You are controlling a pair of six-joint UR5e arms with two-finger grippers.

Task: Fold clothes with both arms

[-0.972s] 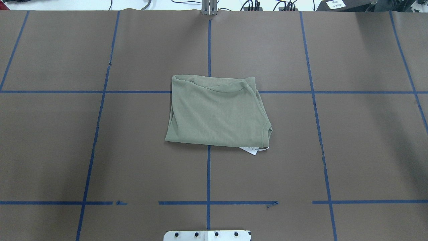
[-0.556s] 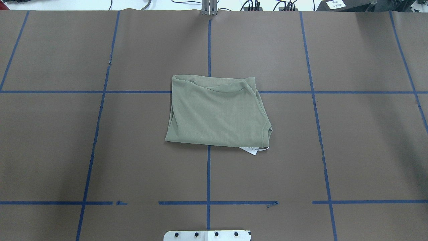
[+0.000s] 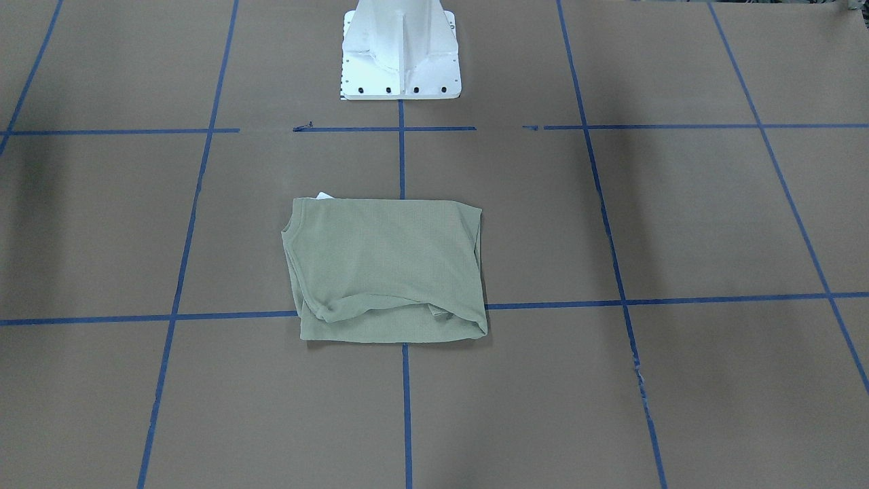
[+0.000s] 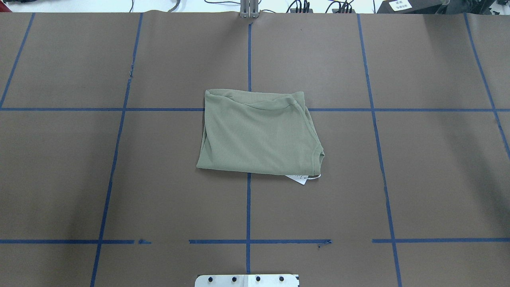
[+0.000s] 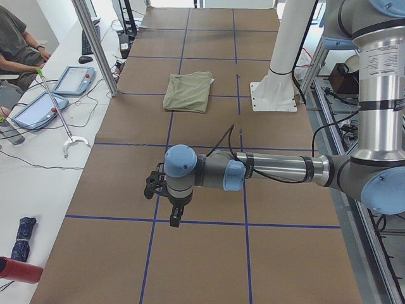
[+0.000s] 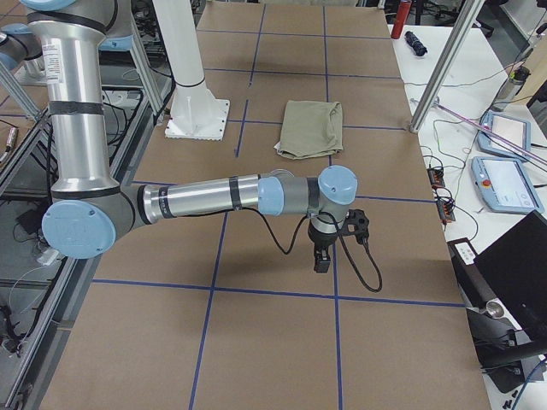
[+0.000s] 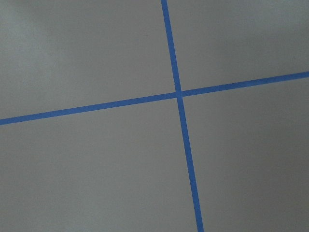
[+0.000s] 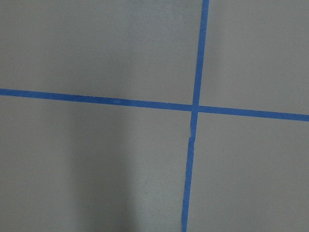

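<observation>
Lying folded near pedestal (image 3: 400, 54), shirt (image 4: 259, 133) — in neither gripper (open or closed: cannot tell).

The table (image 4: 430, 167) is big and brown. Blue tape lines (image 4: 248, 207) cross it and make squares. A long white desk (image 5: 38, 171) runs beside the table. Two tablets (image 5: 74, 80) and some thin wires (image 5: 95, 114) lie on the desk. A person (image 5: 16, 44) sits there. A shiny metal pole (image 5: 95, 44) stands at the table's edge. The light is bright.
</observation>
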